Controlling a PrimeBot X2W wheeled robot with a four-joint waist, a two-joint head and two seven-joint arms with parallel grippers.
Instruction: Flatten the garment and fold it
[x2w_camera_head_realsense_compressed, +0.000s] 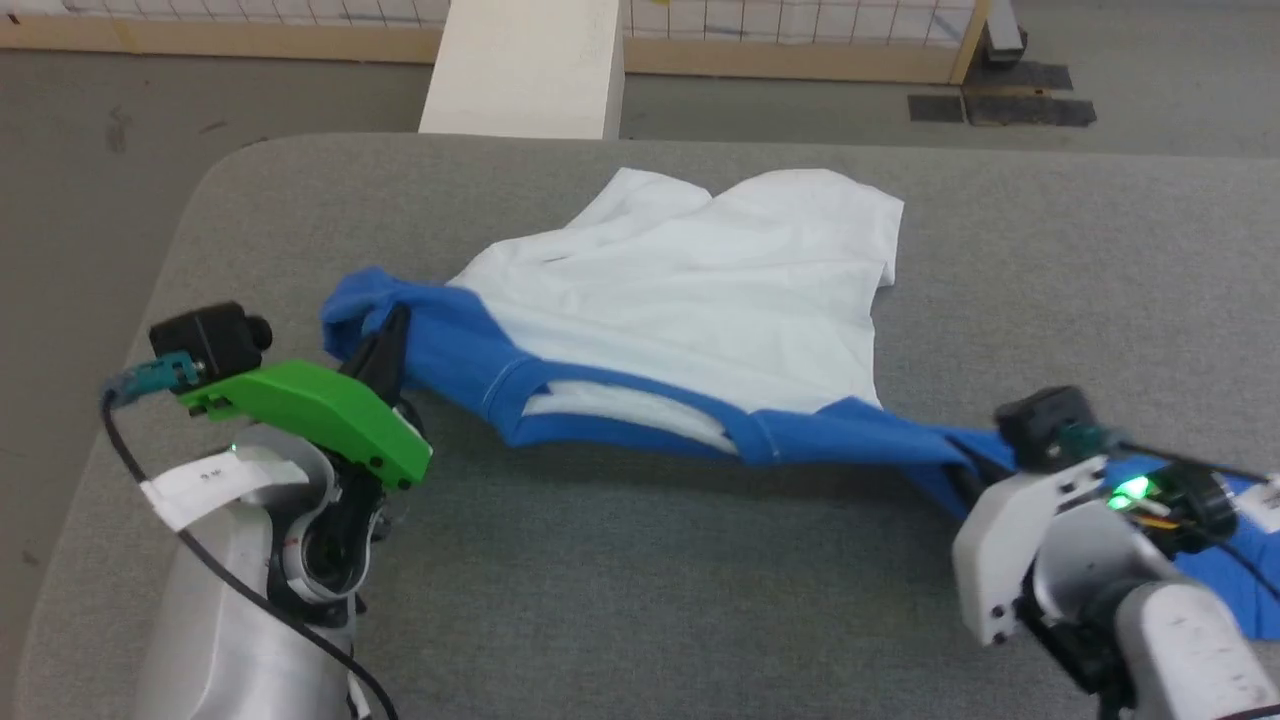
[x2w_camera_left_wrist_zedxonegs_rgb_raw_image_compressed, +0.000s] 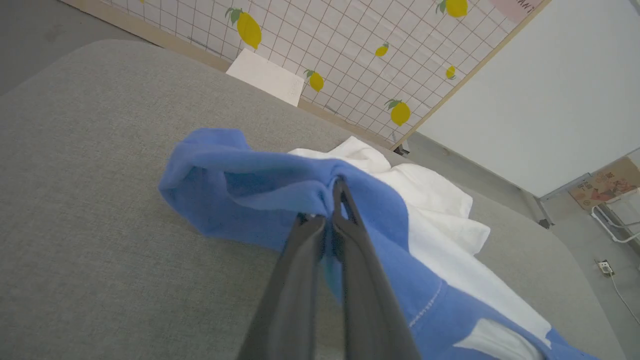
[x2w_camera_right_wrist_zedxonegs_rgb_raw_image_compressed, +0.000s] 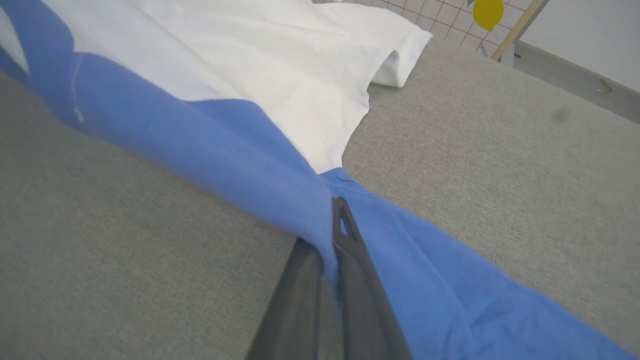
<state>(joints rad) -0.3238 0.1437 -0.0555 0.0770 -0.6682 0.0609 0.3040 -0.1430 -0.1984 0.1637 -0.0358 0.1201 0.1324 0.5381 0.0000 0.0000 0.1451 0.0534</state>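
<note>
The garment (x2w_camera_head_realsense_compressed: 690, 290), a white T-shirt with royal-blue sleeves and neckband, lies crumpled across the grey table (x2w_camera_head_realsense_compressed: 620, 580). My left gripper (x2w_camera_head_realsense_compressed: 385, 335) is shut on the bunched blue sleeve at the shirt's left end; in the left wrist view the gripper (x2w_camera_left_wrist_zedxonegs_rgb_raw_image_compressed: 327, 200) pinches a fold of blue cloth (x2w_camera_left_wrist_zedxonegs_rgb_raw_image_compressed: 250, 180). My right gripper (x2w_camera_head_realsense_compressed: 965, 480) is shut on the other blue sleeve at the lower right, and the right wrist view shows the gripper (x2w_camera_right_wrist_zedxonegs_rgb_raw_image_compressed: 327, 225) clamped on stretched blue cloth (x2w_camera_right_wrist_zedxonegs_rgb_raw_image_compressed: 225, 150). The shirt is pulled taut along its blue shoulder line between the two grippers.
A white block (x2w_camera_head_realsense_compressed: 525, 65) stands beyond the table's far edge, with a wooden-framed grid panel (x2w_camera_head_realsense_compressed: 800, 30) behind it. The table's rounded left corner (x2w_camera_head_realsense_compressed: 215, 170) is near my left arm. Grey floor surrounds the table.
</note>
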